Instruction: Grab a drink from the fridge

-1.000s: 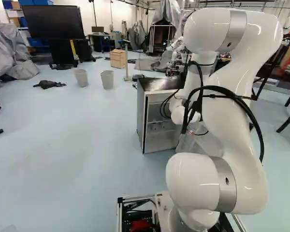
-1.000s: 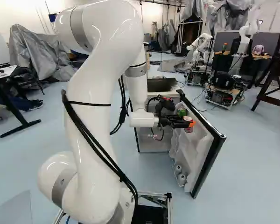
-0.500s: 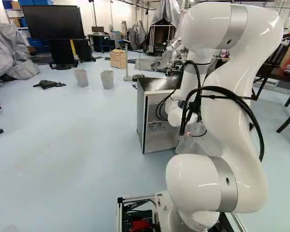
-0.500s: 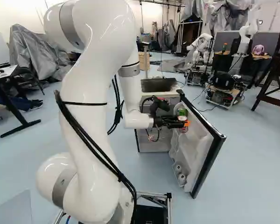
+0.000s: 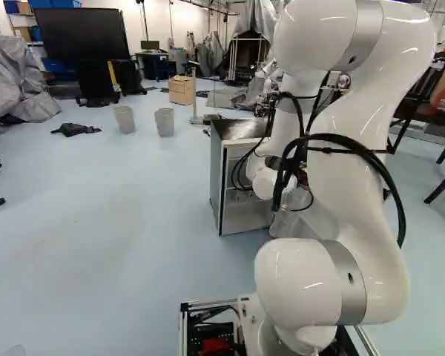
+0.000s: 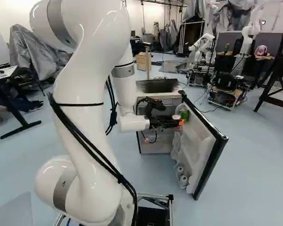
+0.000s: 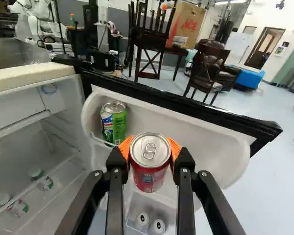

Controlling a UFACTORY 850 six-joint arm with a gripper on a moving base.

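Hand point(image 7: 150, 148): gripping the red can from 2 sides.
Red can point(image 7: 148, 169): by the edge of the door shelf point(image 7: 210, 147); pulled too low, it could snag and slip.
Green can point(image 7: 113, 122): close by; a sideways swing could topple it.

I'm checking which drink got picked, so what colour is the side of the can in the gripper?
Red; it shows best in the wrist view.

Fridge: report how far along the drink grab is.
Done: the fridge door stands open and the gripper is shut on a red can. In hand: that can, between the orange pads, by the door shelf. Left: probably carrying it clear of the door.
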